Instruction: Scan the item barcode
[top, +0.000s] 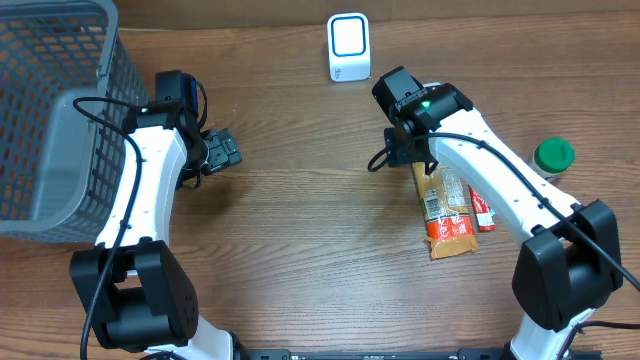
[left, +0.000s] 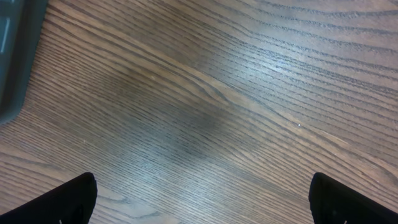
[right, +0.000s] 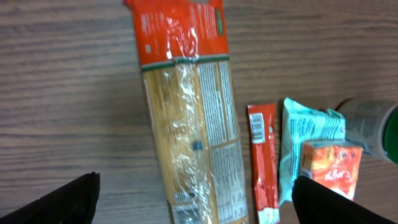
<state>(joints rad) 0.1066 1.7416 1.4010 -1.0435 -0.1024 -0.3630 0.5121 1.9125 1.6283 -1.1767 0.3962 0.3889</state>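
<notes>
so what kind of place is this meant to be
Probably a mock shop checkout set up on a wooden table: there is a white scanner, a grey mesh basket, and a pasta pack beside other food packets.

Long clear-and-orange pasta packet (top: 445, 210) lies right of, and nearer the robot than, small white scanner box (top: 348, 47); grey mesh basket (top: 50, 120) well to its left.

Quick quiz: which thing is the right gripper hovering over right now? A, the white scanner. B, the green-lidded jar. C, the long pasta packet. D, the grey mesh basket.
C: in the right wrist view the long pasta packet lies directly below the right gripper, framed by its open fingers.
</notes>
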